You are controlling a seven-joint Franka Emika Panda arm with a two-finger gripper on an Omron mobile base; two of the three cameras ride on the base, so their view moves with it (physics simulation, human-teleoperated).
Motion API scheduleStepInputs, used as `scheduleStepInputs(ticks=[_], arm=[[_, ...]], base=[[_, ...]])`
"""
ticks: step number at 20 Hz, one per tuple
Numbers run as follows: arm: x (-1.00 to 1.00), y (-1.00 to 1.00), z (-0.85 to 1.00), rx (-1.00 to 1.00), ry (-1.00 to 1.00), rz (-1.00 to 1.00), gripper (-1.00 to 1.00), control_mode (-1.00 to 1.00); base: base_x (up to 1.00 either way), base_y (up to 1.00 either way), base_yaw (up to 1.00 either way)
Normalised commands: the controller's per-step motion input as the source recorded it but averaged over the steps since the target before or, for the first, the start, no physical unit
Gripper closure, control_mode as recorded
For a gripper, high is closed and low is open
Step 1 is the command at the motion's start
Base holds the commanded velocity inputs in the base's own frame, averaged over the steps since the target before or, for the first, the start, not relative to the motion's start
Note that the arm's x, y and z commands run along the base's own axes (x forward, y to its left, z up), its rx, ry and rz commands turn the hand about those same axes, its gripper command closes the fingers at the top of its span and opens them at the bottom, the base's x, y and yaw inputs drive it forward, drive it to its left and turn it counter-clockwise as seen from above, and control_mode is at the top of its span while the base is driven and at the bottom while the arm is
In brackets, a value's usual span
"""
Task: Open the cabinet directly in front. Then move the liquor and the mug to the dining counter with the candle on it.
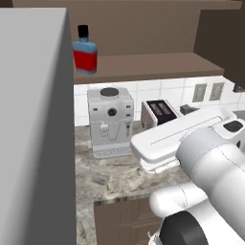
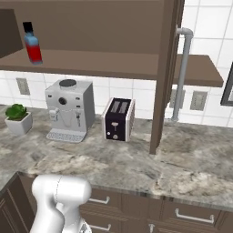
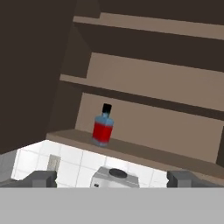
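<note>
The cabinet [image 2: 164, 68] stands open, its door edge-on in the right base view. The liquor [image 1: 85, 51] stands upright on the lowest cabinet shelf [image 1: 153, 66], near the shelf's left end, above the coffee machine [image 1: 110, 120]. A toaster [image 2: 118, 119] stands on the desk [image 2: 136, 159] beside the machine. The gripper [image 3: 112, 179] has its jaws fully spread and holds nothing, facing the liquor from below.

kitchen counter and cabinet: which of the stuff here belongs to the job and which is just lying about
Belongs to the job:
- liquor, standing on the bottom shelf
- cabinet, doors open
- gripper, open, apart from the liquor

Just lying about:
- coffee machine
- toaster
- potted plant
</note>
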Motion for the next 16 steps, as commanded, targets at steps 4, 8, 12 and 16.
scheduleStepInputs(ticks=[4,8,12,16], arm=[[0.21,-0.32,0.47,0.18,0.23,0.0,-1.0,-1.0],[0.02,-0.44,0.38,0.19,0.13,0.02,-1.0,-1.0],[0.0,-0.7,0.29,0.24,0.0,0.1,-1.0,-1.0],[0.0,-0.48,0.13,0.14,0.0,0.13,-1.0,-1.0]], base=[[0.0,0.0,0.0],[0.0,0.0,0.0],[0.0,0.0,0.0],[0.0,0.0,0.0]])
